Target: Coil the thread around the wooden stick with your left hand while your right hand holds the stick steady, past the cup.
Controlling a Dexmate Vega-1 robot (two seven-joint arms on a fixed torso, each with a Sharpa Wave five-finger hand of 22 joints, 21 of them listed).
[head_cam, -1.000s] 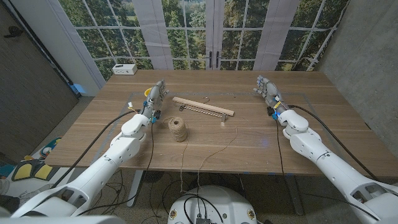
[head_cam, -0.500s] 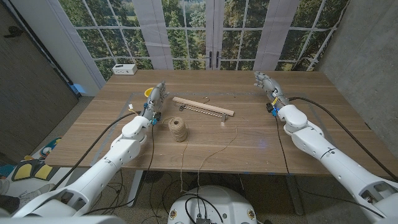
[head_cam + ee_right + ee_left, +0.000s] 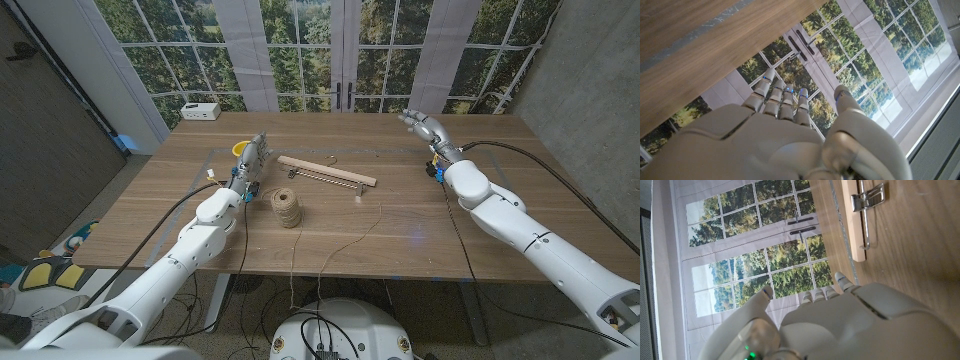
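Head view: the wooden table [image 3: 480,215] carries everything. The wooden stick [image 3: 326,171], fitted with metal clips, lies past mid-table, untouched. Just left of it the left hand [image 3: 250,157] holds nothing, fingers straight and apart. The right hand [image 3: 422,124] is raised near the far right edge, fingers spread, empty. The ball of thread [image 3: 285,207] sits nearer, its loose strand [image 3: 345,243] trailing off the front edge. A white box [image 3: 201,110] sits at the far left corner.

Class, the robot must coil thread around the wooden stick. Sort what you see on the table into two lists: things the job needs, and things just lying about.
Needed for the job:
- long pale wooden stick with metal clips
- ball of tan thread
- left hand
- right hand

Just lying about:
- small white box
- yellow round object behind the left hand
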